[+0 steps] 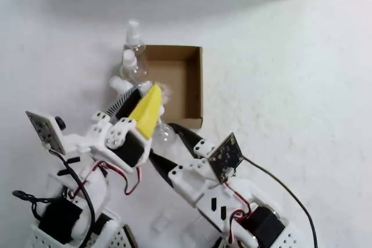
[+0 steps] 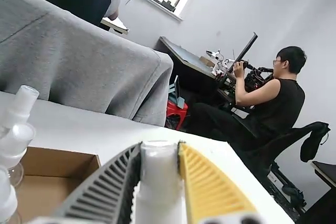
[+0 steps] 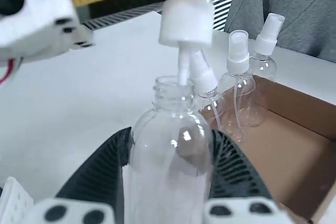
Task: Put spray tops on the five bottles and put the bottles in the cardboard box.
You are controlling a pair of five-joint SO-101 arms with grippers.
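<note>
My right gripper (image 3: 170,140) is shut on a clear open-necked bottle (image 3: 170,156), held upright between its black fingers. Just above the neck, my left gripper (image 2: 159,153), with one yellow and one grey jaw, is shut on a white spray top (image 3: 186,22). The top's thin tube dips into the bottle's mouth while its cap sits clear of the neck. In the high view the two grippers meet at the cardboard box's (image 1: 192,88) near left corner, with the left gripper (image 1: 145,94) over the bottle (image 1: 163,135). Three capped bottles (image 3: 236,77) stand in the box.
The capped bottles (image 1: 132,50) stand in a row along the box's left side, inside it. The box (image 3: 294,145) is open at the top. A small clear piece (image 1: 160,223) lies on the white table between the arm bases. A grey sofa (image 2: 79,72) runs behind the table.
</note>
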